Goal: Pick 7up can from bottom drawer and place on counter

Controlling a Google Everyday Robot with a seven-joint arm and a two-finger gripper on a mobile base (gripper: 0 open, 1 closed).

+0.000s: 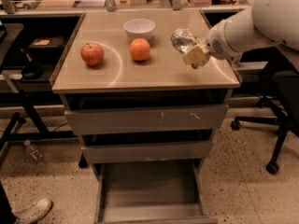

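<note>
Dim, warm overhead light: a curved glare arc on the glossy beige square bench, glints on the shiny silvery can clamped in the gripper above its right side.

Counter: smooth glossy beige top with light glare. Bottom drawer: matt grey metal; the upper drawer fronts are the same grey with scuffed paint. Can: shiny silvery metal, clamped in the gripper above the counter's right side. Pads matt tan, arm shell smooth white plastic, floor speckled and matt.
</note>
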